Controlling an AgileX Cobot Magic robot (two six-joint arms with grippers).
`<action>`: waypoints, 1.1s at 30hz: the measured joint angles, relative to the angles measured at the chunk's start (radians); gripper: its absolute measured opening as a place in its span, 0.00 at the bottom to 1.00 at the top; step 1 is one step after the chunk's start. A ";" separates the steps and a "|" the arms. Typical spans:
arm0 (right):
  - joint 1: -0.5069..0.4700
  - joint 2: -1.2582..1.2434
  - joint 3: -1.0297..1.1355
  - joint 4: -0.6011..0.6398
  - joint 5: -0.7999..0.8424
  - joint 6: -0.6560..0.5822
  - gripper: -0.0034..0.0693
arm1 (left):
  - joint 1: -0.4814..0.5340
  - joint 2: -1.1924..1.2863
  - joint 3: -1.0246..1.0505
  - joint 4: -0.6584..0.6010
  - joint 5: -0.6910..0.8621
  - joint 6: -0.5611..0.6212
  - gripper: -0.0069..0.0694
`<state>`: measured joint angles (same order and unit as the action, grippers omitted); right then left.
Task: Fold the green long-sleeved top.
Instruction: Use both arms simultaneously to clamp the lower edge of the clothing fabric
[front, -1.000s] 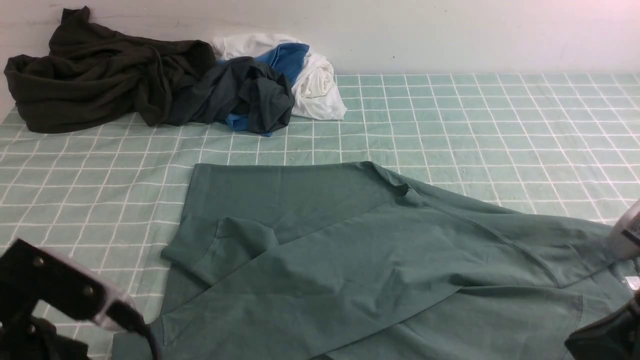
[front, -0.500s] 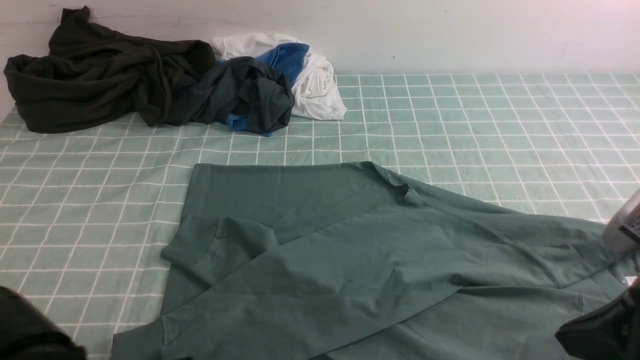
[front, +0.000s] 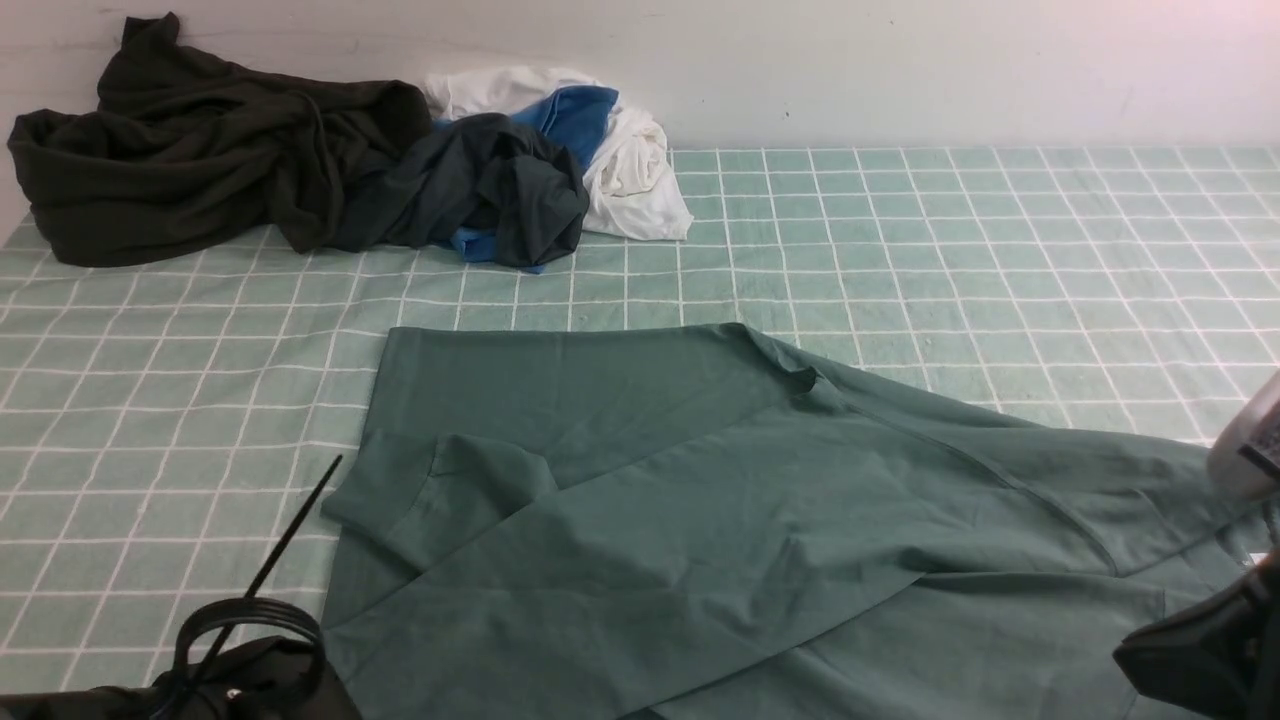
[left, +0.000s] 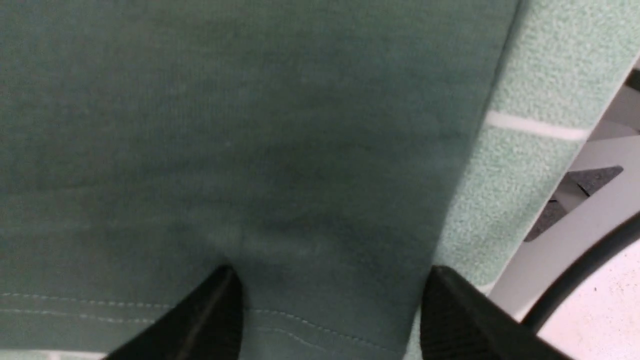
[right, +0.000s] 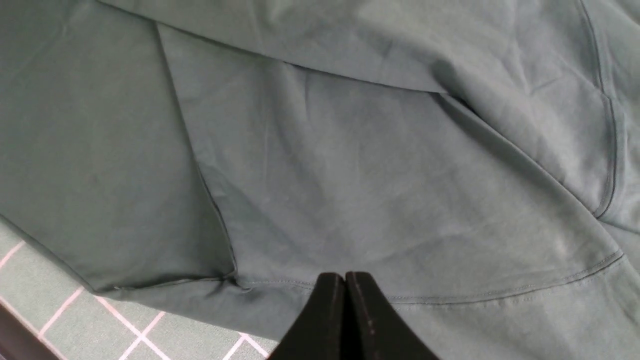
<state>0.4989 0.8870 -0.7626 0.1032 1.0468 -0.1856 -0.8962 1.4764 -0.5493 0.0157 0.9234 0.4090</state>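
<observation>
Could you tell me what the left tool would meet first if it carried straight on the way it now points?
Most likely the green long-sleeved top: its fabric by the stitched hem lies ahead of the open left tool, though depth is unclear.

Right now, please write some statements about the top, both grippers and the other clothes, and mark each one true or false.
1. The green top lies on the checked cloth. True.
2. The left gripper is shut. False: its jaws stand open over the top.
3. The right gripper has its jaws closed together. True.
4. The dark garments lie on the green top. False: they are heaped apart from it, by the wall.
</observation>
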 joint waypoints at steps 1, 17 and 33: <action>0.000 0.000 0.000 0.000 -0.001 0.000 0.03 | -0.001 0.002 0.000 0.008 0.000 -0.013 0.67; 0.000 0.000 0.000 0.000 -0.004 0.000 0.03 | -0.001 -0.033 0.003 0.139 -0.063 -0.228 0.20; 0.000 0.014 0.000 -0.027 0.000 -0.057 0.05 | -0.001 -0.047 -0.020 0.134 0.098 -0.293 0.10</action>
<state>0.4989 0.9005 -0.7626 0.0764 1.0465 -0.2425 -0.8972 1.4292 -0.5696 0.1496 1.0213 0.1161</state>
